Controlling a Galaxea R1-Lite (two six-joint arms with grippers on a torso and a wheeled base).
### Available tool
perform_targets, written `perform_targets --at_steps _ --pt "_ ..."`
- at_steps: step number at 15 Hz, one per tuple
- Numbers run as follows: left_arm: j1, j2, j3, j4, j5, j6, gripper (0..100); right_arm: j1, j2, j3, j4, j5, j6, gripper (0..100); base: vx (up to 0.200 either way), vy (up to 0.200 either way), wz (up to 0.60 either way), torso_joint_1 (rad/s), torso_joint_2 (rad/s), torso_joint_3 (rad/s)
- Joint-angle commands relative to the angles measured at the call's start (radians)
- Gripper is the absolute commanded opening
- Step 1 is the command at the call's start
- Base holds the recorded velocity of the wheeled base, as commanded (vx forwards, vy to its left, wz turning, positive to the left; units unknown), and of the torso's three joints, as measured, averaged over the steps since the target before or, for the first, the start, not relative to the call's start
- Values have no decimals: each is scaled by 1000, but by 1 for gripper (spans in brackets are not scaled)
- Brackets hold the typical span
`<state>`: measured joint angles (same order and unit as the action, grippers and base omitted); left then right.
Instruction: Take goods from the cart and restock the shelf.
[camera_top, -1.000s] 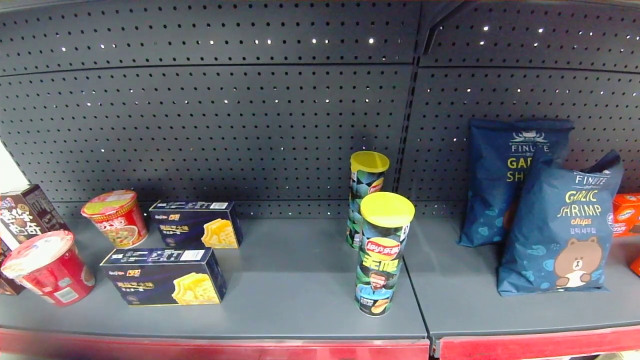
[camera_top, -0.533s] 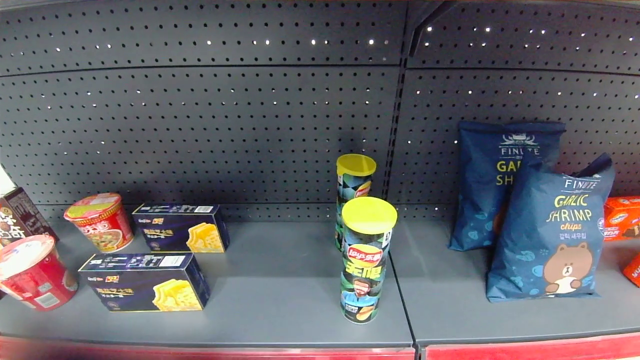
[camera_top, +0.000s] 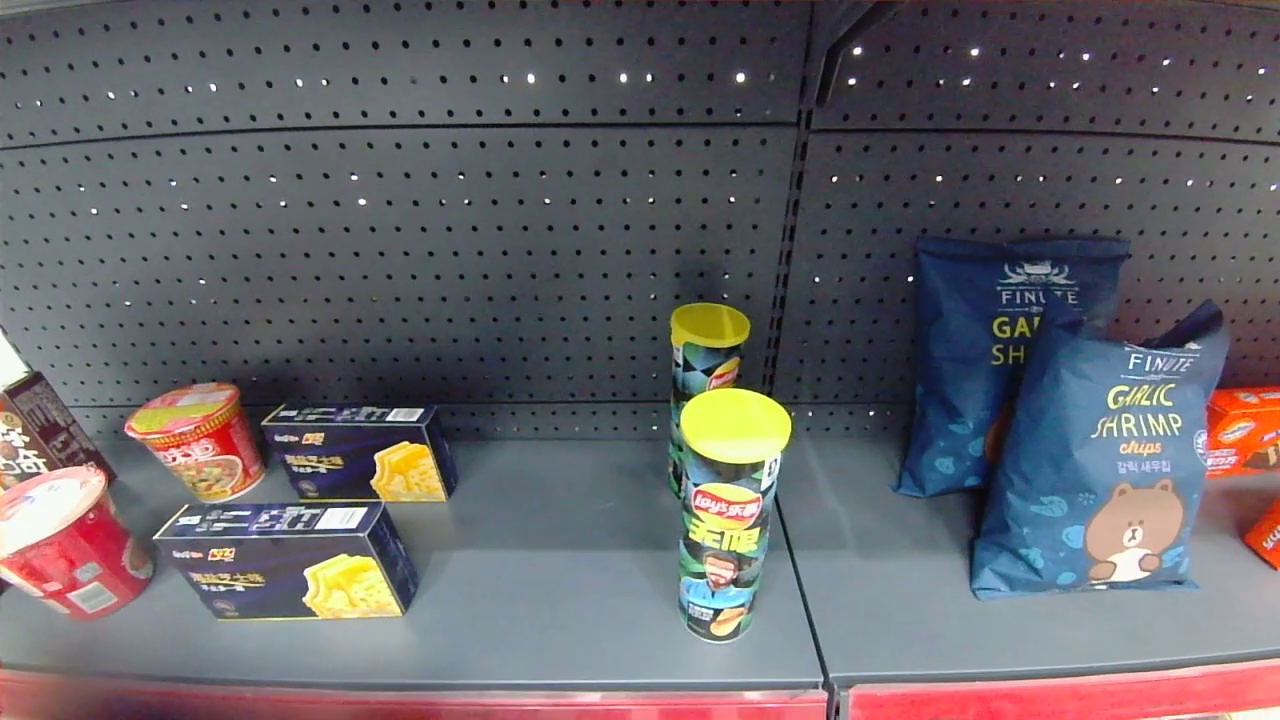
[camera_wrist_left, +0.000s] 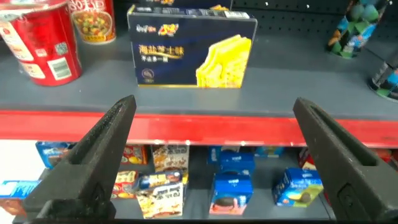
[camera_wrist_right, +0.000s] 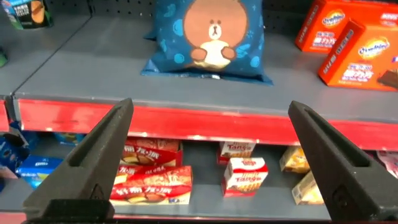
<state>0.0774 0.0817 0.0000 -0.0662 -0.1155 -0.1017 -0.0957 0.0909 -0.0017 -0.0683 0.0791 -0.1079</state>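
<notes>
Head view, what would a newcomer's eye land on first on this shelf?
Probably the two chip cans with bright yellow lids, standing upright one behind the other in the middle of the shelf. Next, the two big blue shrimp chip bags standing on the right.

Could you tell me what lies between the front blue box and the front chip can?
Only bare shelf separates the box from the can, per the head view.

Left end effector (camera_wrist_left: 214, 104) and right end effector (camera_wrist_right: 211, 107) have black tapered fingers (camera_wrist_left: 93, 155).

Lettering on chip bags (camera_top: 1095, 460), canisters (camera_top: 728, 520), boxes (camera_top: 285, 560), noodle cups (camera_top: 195, 440)
</notes>
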Motion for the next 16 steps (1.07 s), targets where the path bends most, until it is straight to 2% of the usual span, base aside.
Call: perform_targets --at_steps 1,16 --pt "1 3 0 -1 0 -1 100 1 3 0 -1 -1 2 100 0 0 0 0 0 0" --pt "1 3 0 -1 0 -4 100 -1 3 0 1 -4 8 100 0 0 0 0 0 0"
